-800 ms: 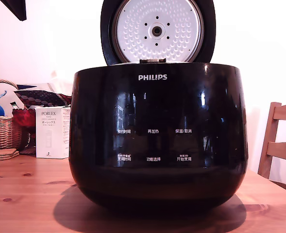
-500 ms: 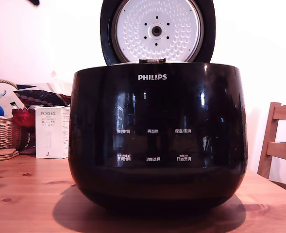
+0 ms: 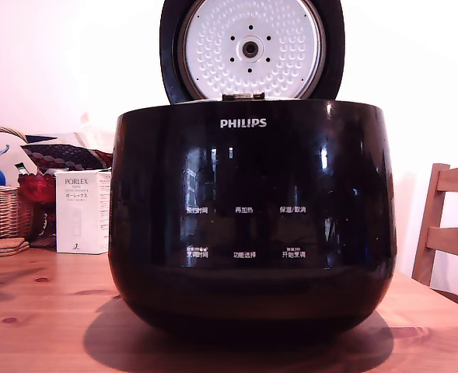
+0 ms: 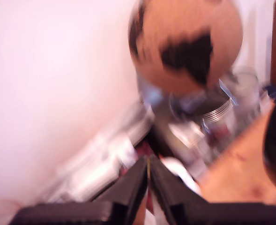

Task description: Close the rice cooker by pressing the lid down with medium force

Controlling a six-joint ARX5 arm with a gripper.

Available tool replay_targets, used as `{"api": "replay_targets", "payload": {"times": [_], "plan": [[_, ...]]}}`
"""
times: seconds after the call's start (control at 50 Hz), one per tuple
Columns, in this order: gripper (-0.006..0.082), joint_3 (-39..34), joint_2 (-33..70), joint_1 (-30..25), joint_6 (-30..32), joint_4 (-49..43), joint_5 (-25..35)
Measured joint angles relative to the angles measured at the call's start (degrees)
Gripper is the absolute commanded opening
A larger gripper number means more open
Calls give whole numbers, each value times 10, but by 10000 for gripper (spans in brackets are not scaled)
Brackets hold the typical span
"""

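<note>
The rice cooker (image 3: 252, 221) sits in the middle of the wooden table (image 3: 42, 311), near the exterior camera, its front with the white PHILIPS logo and button labels facing that view. The lid (image 3: 252, 48) stands open and upright at the far side of the pot, its dimpled silver-white underside and central hole turned toward the camera.

At the exterior view's left, farther back on the table, a white PORLEX box (image 3: 82, 211) stands upright just beside the cooker's side, with a wicker basket (image 3: 3, 210) further left and a red object (image 3: 36, 189) between them. A wooden chair (image 3: 446, 229) shows at the exterior view's right.

The claw (image 4: 148, 171) appears only in the wrist view (heavily blurred): its two dark fingers (image 4: 128, 187) meet at the tips with nothing between them. Beyond it are a brown and black globe (image 4: 187, 44) and blurred clutter against a pale wall.
</note>
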Motion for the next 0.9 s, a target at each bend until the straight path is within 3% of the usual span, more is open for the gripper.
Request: {"api": "replay_targets", "payload": {"times": [0.32,0.5,0.9], "plan": [[-24,149,74,-9,99,-14,49],[-24,182,134,-30,145,-28,51],[-24,226,203,-76,175,-43,82]]}}
